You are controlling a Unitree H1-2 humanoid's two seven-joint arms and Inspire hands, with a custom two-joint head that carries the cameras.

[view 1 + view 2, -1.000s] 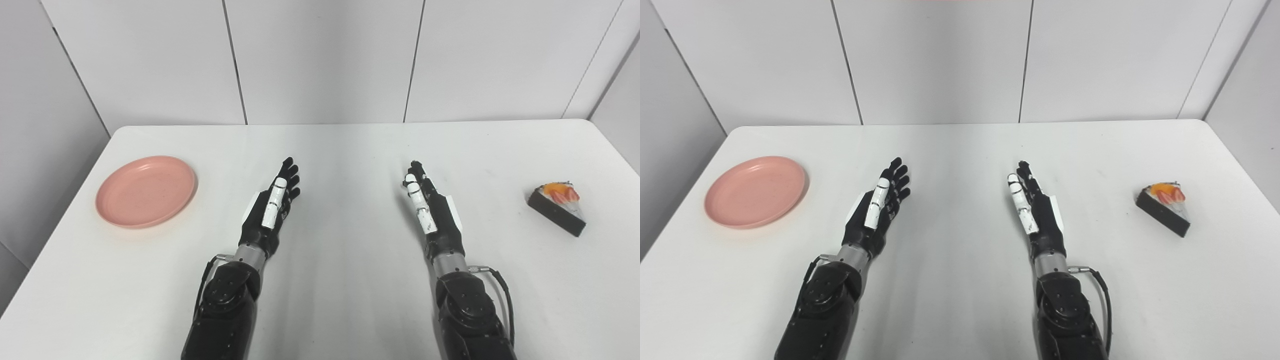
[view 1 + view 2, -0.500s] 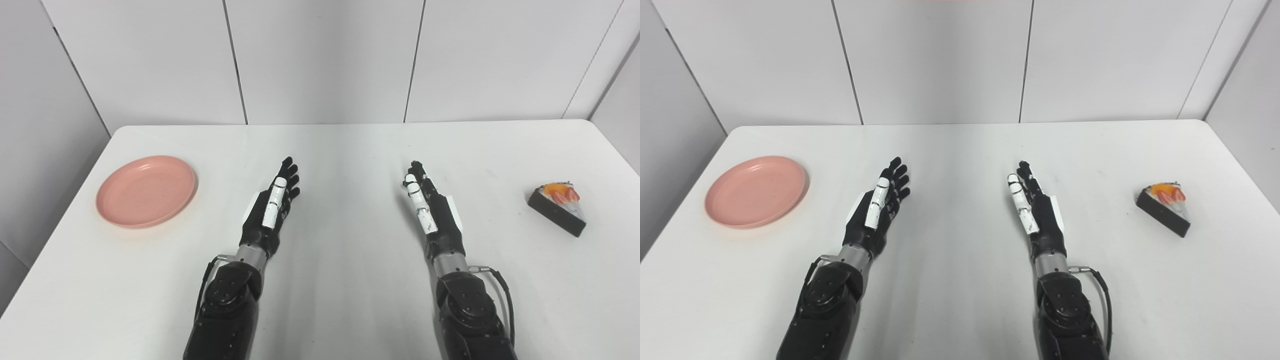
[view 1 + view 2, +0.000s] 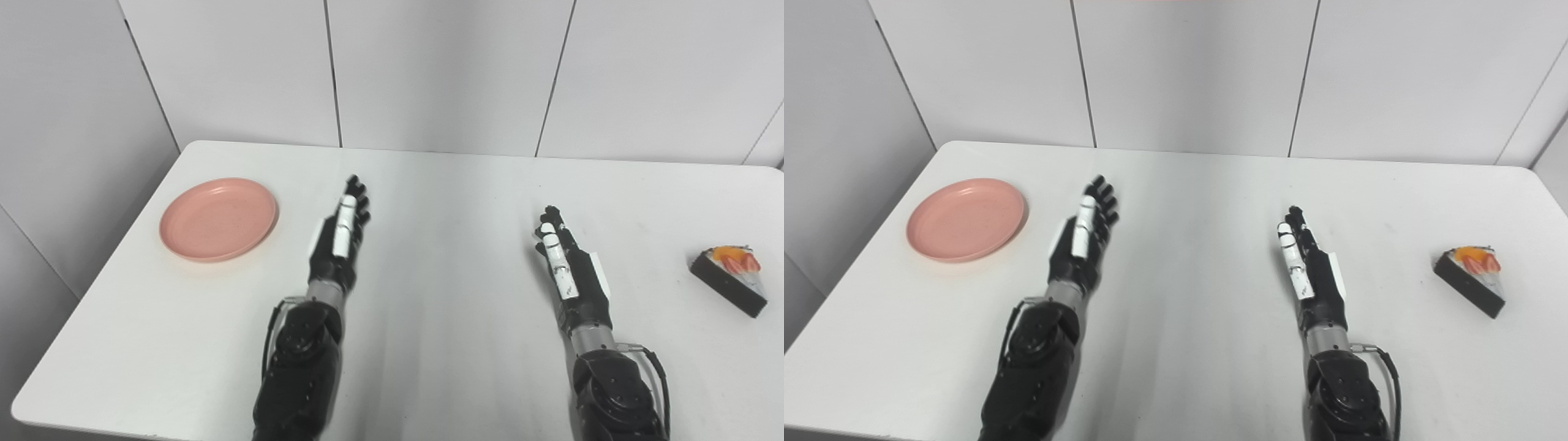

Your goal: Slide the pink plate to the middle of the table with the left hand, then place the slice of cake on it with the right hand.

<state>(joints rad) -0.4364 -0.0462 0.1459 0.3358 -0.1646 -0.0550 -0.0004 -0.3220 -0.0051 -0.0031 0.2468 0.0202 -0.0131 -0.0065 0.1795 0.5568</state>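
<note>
Left hand hovering empty, fingers spread; pink plate sitting just to its left, nearer this hand. Right hand empty too; cake slice lying far off to its right.

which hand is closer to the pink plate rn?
The left hand, open and just right of the round pink plate. The right hand, also open, sits across the white table toward the dark cake slice.
</note>
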